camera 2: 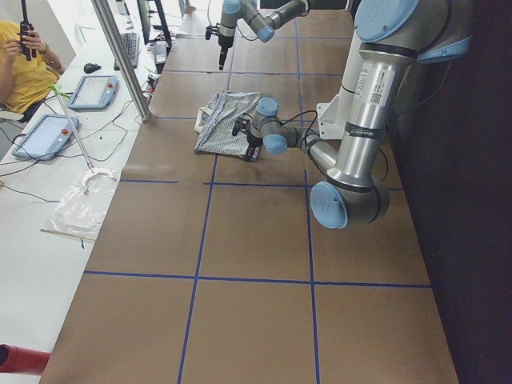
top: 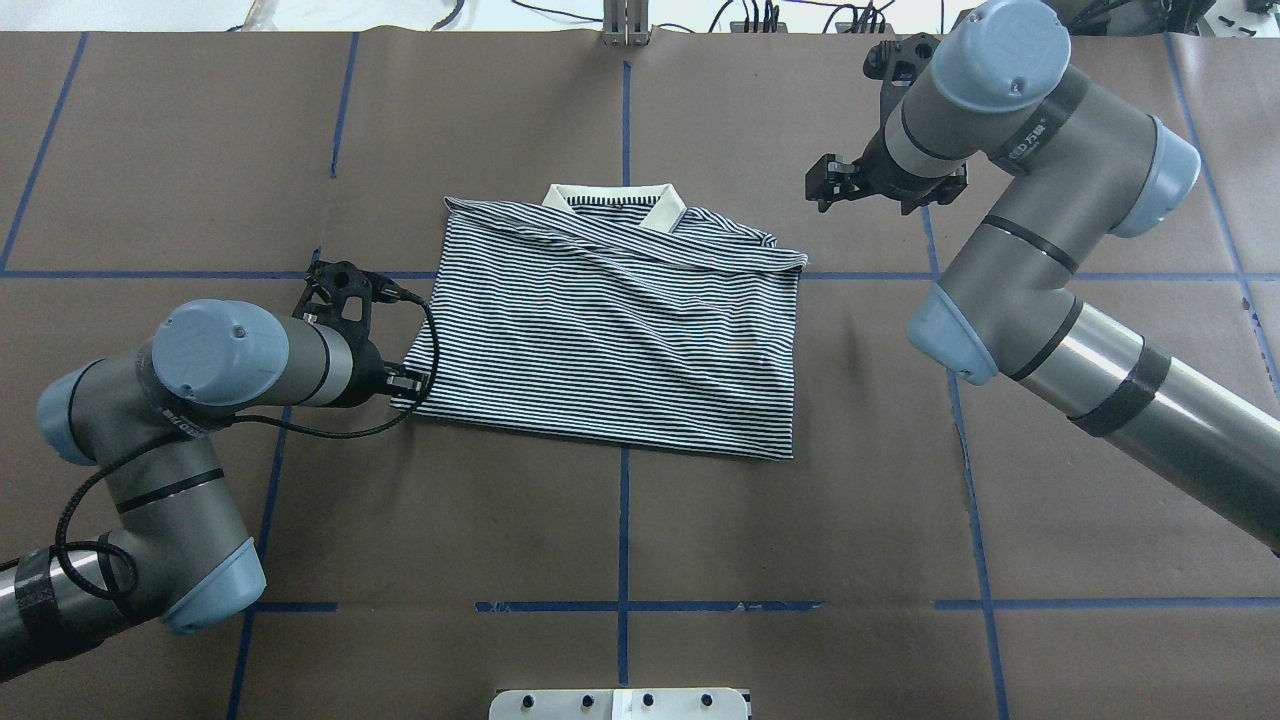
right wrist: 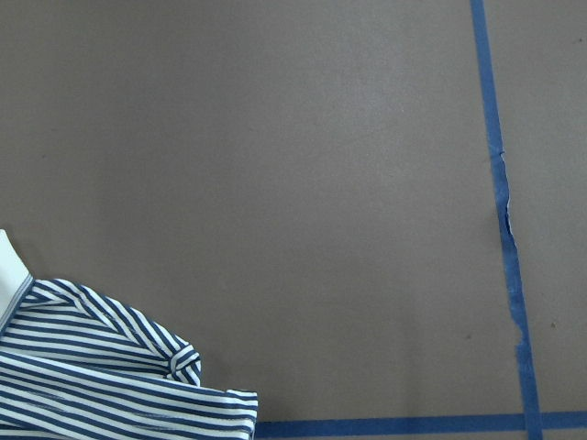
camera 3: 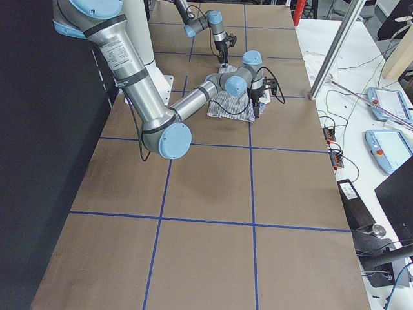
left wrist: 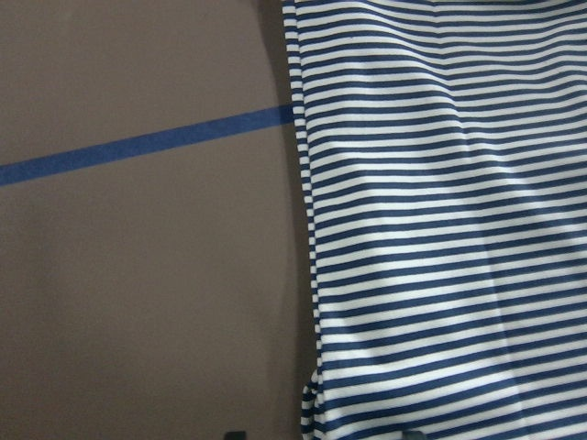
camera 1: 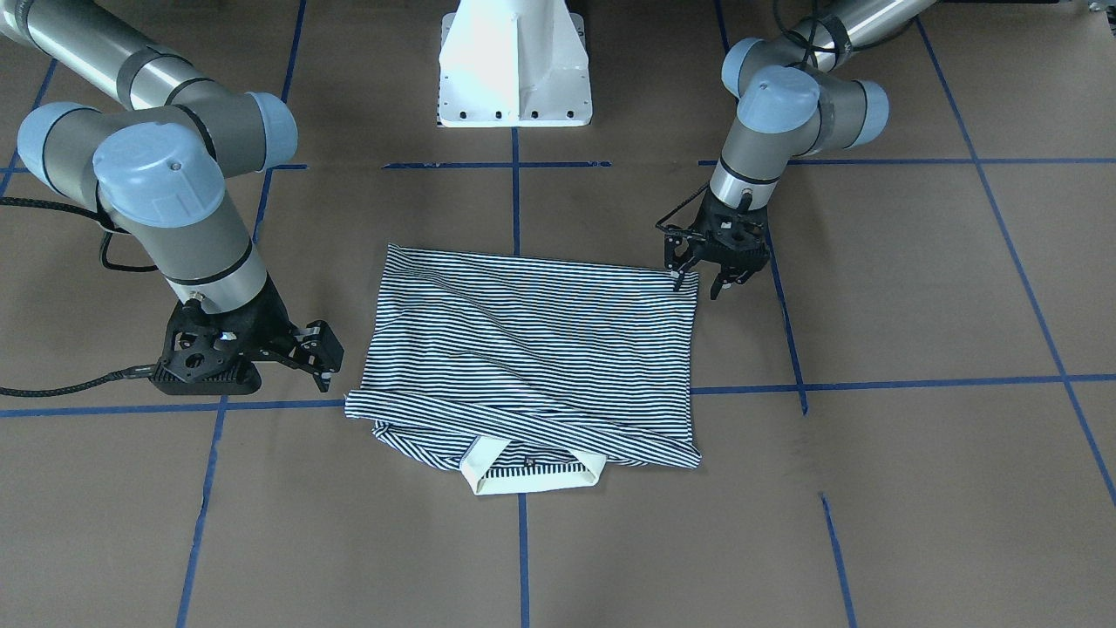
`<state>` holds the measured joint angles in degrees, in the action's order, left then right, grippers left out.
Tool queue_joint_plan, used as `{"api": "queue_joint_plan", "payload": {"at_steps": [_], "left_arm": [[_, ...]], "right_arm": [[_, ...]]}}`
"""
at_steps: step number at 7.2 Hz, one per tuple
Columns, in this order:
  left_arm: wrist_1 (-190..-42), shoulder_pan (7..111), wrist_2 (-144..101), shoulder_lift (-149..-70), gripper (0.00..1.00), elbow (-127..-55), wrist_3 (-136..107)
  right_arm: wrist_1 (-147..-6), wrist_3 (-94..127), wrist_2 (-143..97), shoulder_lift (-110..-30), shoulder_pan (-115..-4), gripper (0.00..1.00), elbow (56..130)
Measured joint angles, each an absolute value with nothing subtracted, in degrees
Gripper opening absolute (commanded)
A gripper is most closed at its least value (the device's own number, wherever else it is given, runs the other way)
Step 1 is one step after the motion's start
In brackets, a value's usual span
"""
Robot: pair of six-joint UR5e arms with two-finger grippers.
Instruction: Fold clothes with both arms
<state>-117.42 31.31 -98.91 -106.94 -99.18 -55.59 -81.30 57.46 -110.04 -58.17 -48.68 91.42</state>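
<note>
The striped polo shirt (top: 620, 330) lies flat on the brown table with its sleeves folded in and its cream collar (top: 615, 203) at the far edge. It also shows in the front view (camera 1: 532, 349). My left gripper (camera 1: 697, 286) is low at the shirt's near left hem corner, with its jaws apart. The left wrist view shows the shirt's edge (left wrist: 440, 229) running between the fingertips. My right gripper (top: 830, 188) is open, empty and raised, off the shirt's far right corner. The right wrist view shows that corner (right wrist: 101, 376).
The white pedestal base (camera 1: 514, 65) stands at the robot's side of the table. Blue tape lines (camera 1: 872, 384) cross the brown surface. A metal post (camera 2: 120, 56) and a side bench with tablets (camera 2: 48, 132) stand beyond the far edge, where a person in yellow (camera 2: 24, 72) sits.
</note>
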Motion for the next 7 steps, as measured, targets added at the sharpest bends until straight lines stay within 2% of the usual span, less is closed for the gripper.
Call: {"api": "queue_joint_plan", "payload": {"at_steps": [2, 3, 4, 5, 7], "left_arm": [[-117.4, 30.6, -98.9, -107.0, 0.5, -99.2, -55.6], [-117.4, 30.1, -98.9, -107.0, 0.38, -99.2, -55.6], [-117.4, 29.8, -98.9, -107.0, 0.11, -99.2, -55.6], [-117.4, 29.7, -98.9, -106.9, 0.0, -99.4, -55.6], [-117.3, 29.7, -98.9, -106.6, 0.0, -100.2, -55.3]], "right_arm": [[-81.2, 57.4, -110.0, -58.3, -48.7, 1.0, 91.4], [-81.2, 57.3, -110.0, -58.3, -48.8, 1.0, 91.3], [-81.2, 57.3, -110.0, -58.3, -48.8, 1.0, 91.3], [-81.2, 57.3, -110.0, -58.4, -48.8, 1.0, 91.3], [-81.2, 57.3, -110.0, -58.6, -48.9, 1.0, 91.2]]}}
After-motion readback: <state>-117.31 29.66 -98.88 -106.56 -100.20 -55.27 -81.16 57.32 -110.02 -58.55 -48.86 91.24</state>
